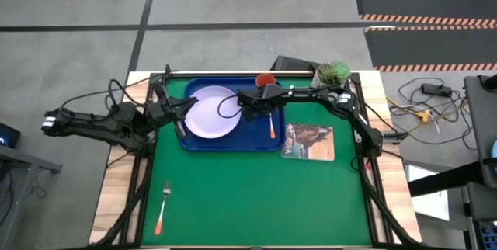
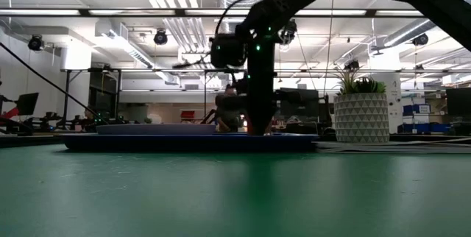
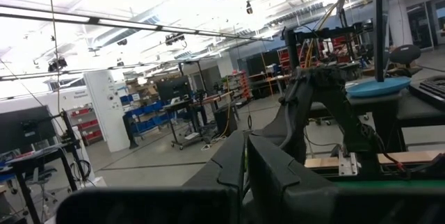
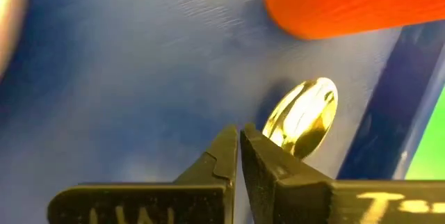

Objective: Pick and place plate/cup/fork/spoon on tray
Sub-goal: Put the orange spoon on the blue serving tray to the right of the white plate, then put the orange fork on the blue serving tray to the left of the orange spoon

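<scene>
Right wrist view shows the right gripper pinched empty beside the spoon, a light, slippery utensil best gripped mid-handle.

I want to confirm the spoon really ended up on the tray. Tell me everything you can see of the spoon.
The spoon has a shiny metal bowl and a slim orange handle. It lies flat on the floor of the blue tray, in the tray's right part, to the right of the plate and apart from it, bowl end toward the cup. The right claw, fingers together, hangs just beside the bowl; nothing grips the spoon. The fork lies far off on the green mat.
</scene>
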Robot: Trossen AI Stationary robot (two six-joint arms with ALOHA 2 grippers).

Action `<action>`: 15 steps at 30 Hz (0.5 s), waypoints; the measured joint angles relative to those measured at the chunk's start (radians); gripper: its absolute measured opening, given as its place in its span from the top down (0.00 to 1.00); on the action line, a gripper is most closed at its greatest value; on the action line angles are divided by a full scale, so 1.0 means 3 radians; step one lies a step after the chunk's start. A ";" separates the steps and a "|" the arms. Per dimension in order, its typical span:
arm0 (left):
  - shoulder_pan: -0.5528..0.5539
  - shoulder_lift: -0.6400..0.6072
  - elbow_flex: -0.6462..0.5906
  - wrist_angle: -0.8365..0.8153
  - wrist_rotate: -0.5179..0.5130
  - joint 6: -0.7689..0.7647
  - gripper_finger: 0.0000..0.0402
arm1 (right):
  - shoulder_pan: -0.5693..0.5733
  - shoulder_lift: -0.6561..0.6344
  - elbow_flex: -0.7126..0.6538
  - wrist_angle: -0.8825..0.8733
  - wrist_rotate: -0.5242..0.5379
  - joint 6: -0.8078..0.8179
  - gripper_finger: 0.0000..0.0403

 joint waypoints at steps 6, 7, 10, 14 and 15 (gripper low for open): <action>0.0001 0.0006 0.0000 -0.0024 0.0001 -0.0007 1.00 | 0.0254 -0.0209 0.0001 -0.0080 -0.0001 -0.0327 0.98; 0.0000 0.0006 0.0000 -0.0036 0.0001 -0.0008 1.00 | 0.0307 -0.0258 -0.0006 -0.0076 0.0000 -0.0411 0.98; 0.0000 0.0006 0.0000 -0.0057 0.0000 -0.0012 1.00 | 0.0494 -0.0388 -0.0017 -0.0108 0.0002 -0.0608 0.98; -0.0001 0.0006 0.0000 -0.0103 0.0001 -0.0023 1.00 | 0.0749 -0.0534 -0.0081 -0.0135 0.0003 -0.0856 0.98; -0.0003 0.0006 0.0000 -0.0136 0.0000 -0.0046 1.00 | 0.0819 -0.0562 -0.0094 -0.0142 0.0005 -0.0938 0.98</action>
